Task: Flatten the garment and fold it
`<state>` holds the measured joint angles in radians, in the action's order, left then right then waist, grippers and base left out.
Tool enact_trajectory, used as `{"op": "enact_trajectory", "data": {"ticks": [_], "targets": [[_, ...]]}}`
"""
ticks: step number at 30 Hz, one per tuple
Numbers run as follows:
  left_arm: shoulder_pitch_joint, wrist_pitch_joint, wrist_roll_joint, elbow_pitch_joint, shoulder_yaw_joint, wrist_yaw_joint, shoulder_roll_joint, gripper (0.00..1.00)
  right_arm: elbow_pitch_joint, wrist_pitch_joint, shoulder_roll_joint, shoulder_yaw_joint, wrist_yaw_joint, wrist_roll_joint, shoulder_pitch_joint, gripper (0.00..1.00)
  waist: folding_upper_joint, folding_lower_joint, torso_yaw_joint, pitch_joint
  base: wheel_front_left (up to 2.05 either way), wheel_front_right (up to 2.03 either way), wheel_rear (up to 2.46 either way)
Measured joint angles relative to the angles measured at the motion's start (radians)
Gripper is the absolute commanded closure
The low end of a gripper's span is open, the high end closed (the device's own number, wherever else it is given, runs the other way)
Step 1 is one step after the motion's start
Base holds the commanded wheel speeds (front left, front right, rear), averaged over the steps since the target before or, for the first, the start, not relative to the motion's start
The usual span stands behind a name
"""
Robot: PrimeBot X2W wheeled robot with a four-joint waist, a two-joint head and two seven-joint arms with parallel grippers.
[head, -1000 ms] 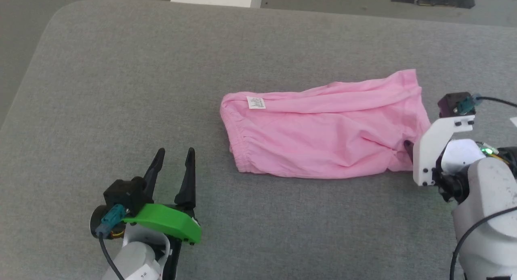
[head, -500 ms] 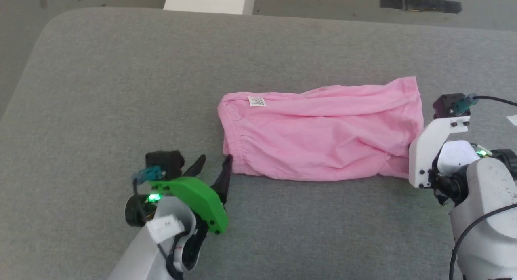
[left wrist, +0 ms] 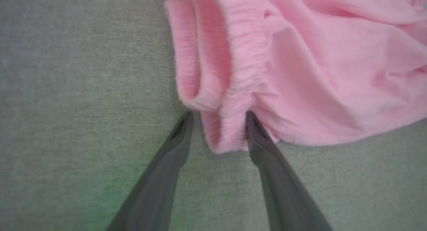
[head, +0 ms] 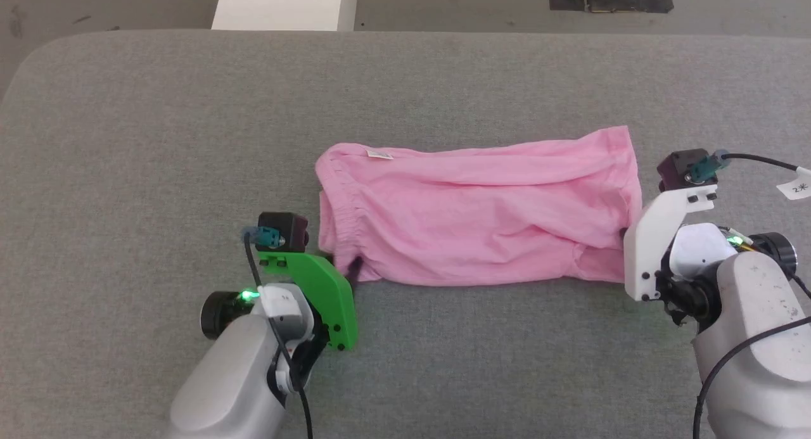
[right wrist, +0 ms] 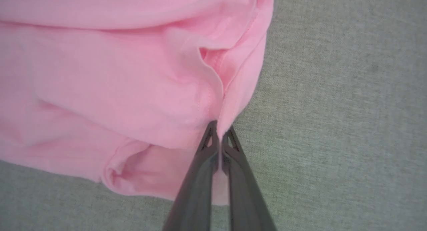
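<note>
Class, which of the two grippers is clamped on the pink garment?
The right gripper, shut on the garment; the left gripper straddles the waistband, jaws apart.

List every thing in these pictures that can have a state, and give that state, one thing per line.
garment: lying wrinkled on the grey surface, not yet flat or folded.
left gripper: open, fingers straddling a corner of the waistband.
right gripper: shut on the garment's other end.
label tag: showing at the garment's far edge.
</note>
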<state>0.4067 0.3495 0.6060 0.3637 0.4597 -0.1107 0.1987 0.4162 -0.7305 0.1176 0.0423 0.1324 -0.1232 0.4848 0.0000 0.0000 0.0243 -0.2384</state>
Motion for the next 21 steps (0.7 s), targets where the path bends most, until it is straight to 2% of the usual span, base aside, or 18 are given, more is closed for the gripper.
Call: {"op": "enact_trajectory", "data": {"ticks": [6,12,17,21], "targets": [[0.016,-0.031,0.036,0.039,-0.019,0.037,-0.002,1.0,-0.008,0.002,-0.001,0.003,0.0,-0.02,-0.024,1.0,0.0,0.0,-0.009,0.005,0.0,0.0,0.0],[-0.014,-0.059,0.082,-0.015,-0.068,0.04,0.021,1.0,-0.074,0.019,0.003,0.03,0.0,-0.067,-0.088,1.0,0.0,0.0,-0.009,0.032,0.0,0.0,0.0],[-0.161,0.002,0.121,-0.125,-0.082,0.012,0.065,1.0,-0.175,0.011,0.002,0.063,0.0,-0.112,-0.225,1.0,0.0,0.0,-0.005,0.065,0.0,0.0,0.0],[-0.276,0.056,0.158,-0.193,-0.068,-0.015,0.066,1.0,-0.256,-0.015,-0.02,0.11,0.0,-0.137,-0.359,1.0,0.0,0.0,0.01,0.084,0.0,0.0,0.0]]}}
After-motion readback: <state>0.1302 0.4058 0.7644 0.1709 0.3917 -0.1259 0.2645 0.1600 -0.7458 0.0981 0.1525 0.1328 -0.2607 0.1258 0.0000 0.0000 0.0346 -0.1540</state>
